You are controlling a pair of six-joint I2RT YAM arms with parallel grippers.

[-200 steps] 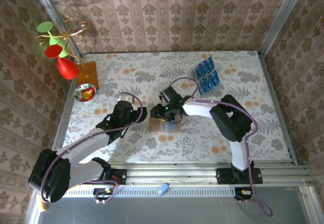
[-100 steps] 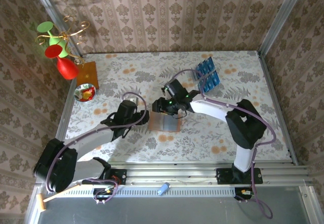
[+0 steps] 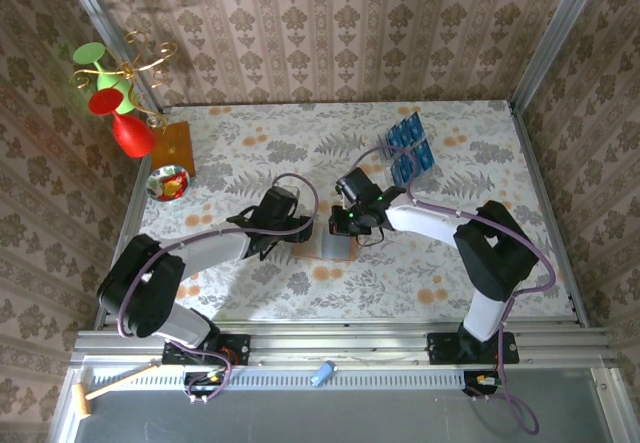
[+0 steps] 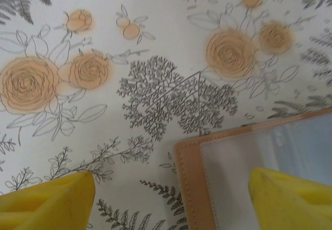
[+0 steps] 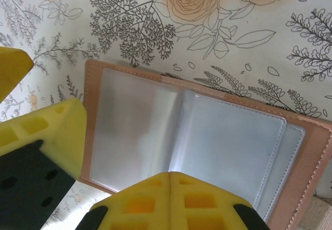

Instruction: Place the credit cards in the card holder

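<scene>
Moved since a second ago: left arm stretched forward and rightward, bringing its tip up to the card holder; right fingers drawn together from a partly open stance.

Item 1, left fingers (image 4: 52, 201): spread wide, nothing between them. One hangs over bare floral worktop (image 4: 155, 43), the other over a corner of the card holder (image 4: 188, 188); contact cannot be judged.

Item 2, right fingers (image 5: 181, 186): closed tip against tip, nothing seen clamped between them. The tips sit at the edge of the card holder; whether they press on it cannot be told.

Item 3, card holder: lying open and flat on the worktop, directly below and between the two sets of fingers. Clear sleeves face up inside a salmon-brown leather border.

Item 4, credit cards (image 3: 405, 148): bright blue, standing in a clear rack (image 3: 424, 171), beyond and to the right of the right fingers, well apart from the card holder.

Item 5, far to the left of the left fingers: small bowl (image 3: 165, 183), orange-brown wooden board (image 3: 173, 146) and red vase (image 3: 130, 135), grouped at the worktop's edge.
</scene>
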